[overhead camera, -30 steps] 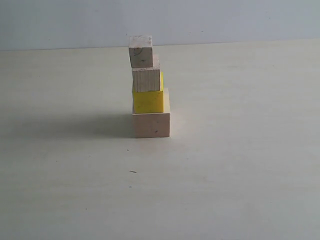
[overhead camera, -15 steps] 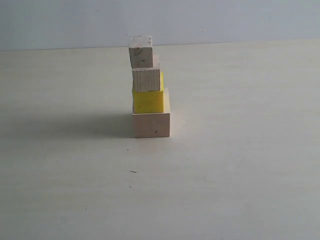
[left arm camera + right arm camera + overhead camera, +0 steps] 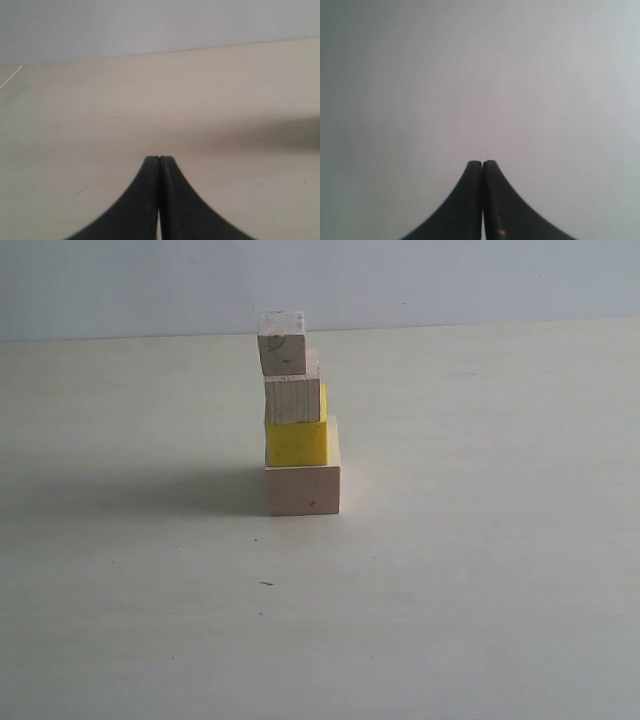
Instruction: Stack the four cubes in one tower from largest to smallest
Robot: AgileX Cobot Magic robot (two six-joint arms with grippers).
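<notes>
No block has moved since a second ago: exterior view, the tower [image 3: 298, 415] stands complete on the table [image 3: 480, 580]; left wrist view, the left gripper [image 3: 159, 159] is closed, empty; right wrist view, the right gripper [image 3: 482, 162] likewise; stacking appears finished, no further placement required.

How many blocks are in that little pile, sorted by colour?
Pale wood: 3 (large wooden cube at the bottom, medium wooden cube third up, small wooden cube on top)
Yellow: 1 (yellow cube, second from the bottom)
Total: 4
</notes>
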